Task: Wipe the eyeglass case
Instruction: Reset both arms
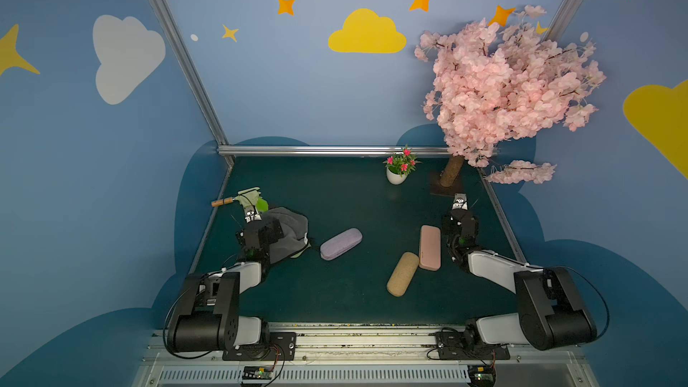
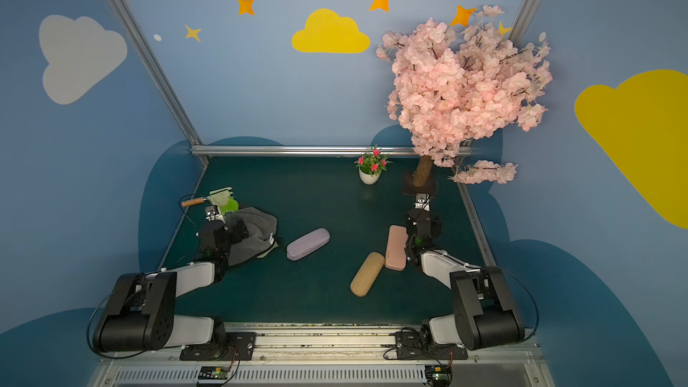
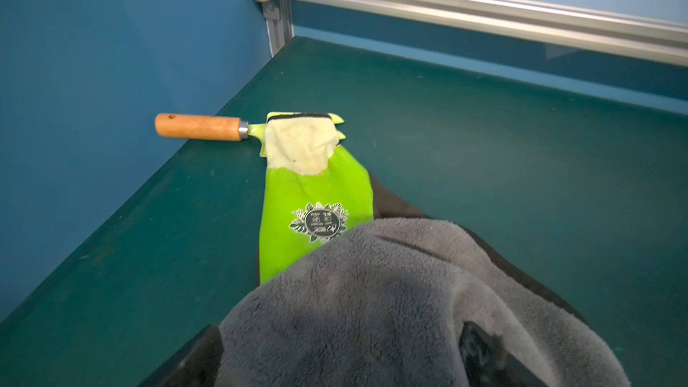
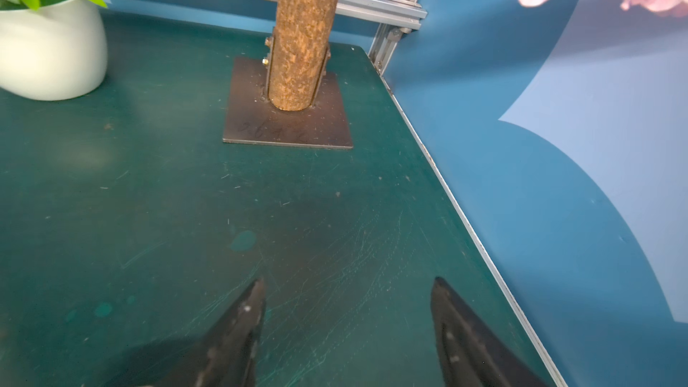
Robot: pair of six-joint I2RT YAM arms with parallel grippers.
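Likely the fetching step. The left tool point(image 3: 340, 342) stands wide open, a grey fleece cloth point(image 1: 294, 225) lying beneath it, ungripped; the right tool point(image 4: 349, 281) is wide open, empty. The lilac oblong eyeglass case point(image 1: 341, 243) lies on the green surface point(image 1: 353, 199), near the cloth. Next: pinch cloth, carry to case.

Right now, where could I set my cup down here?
Bare mat lies between the purple case and the flower pot, and along the front edge before the cork case. Crowded: grey cloth, glove and trowel at left; pink case beside the cork one.
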